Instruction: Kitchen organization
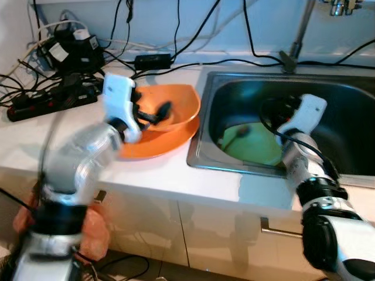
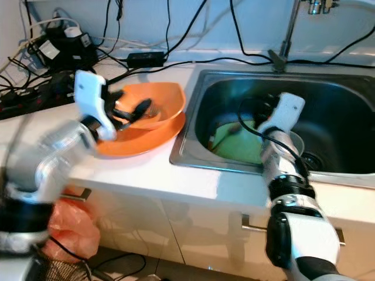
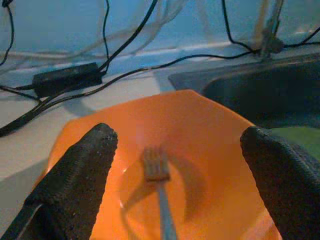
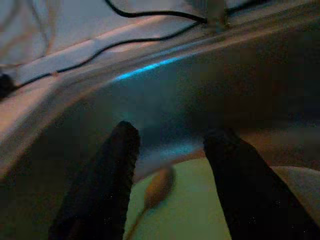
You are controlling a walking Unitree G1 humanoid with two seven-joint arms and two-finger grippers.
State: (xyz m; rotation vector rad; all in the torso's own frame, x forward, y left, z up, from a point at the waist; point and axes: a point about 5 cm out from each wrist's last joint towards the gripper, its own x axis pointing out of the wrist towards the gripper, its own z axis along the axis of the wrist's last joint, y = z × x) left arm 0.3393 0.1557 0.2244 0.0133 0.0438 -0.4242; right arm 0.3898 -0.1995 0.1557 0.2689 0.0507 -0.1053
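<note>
Hovering over the orange bowl [image 1: 170, 111] is the left tool [image 1: 153, 114], its two black fingers [image 3: 75, 180] spread wide with nothing pinched between them. That bowl sits on an orange plate [image 1: 158, 146] on the white bench [image 1: 70, 134], just beside the steel sink [image 1: 281, 117]. A fork [image 3: 159, 185] lies inside the bowl, tines pointing away from the wrist camera — right between the fingers but not touched by either.

Over on the other side, the right tool [image 1: 275, 111] is down inside the sink, fingers [image 4: 105, 185] also apart and empty. Below it there's a light green plate [image 1: 252, 146] on the sink floor with a spoon [image 4: 156, 187] resting on it.

Behind the bowl — a tangle of black cables [image 1: 146, 35], a power strip [image 1: 47, 99] and an adapter brick [image 1: 153, 60] along the wall.
</note>
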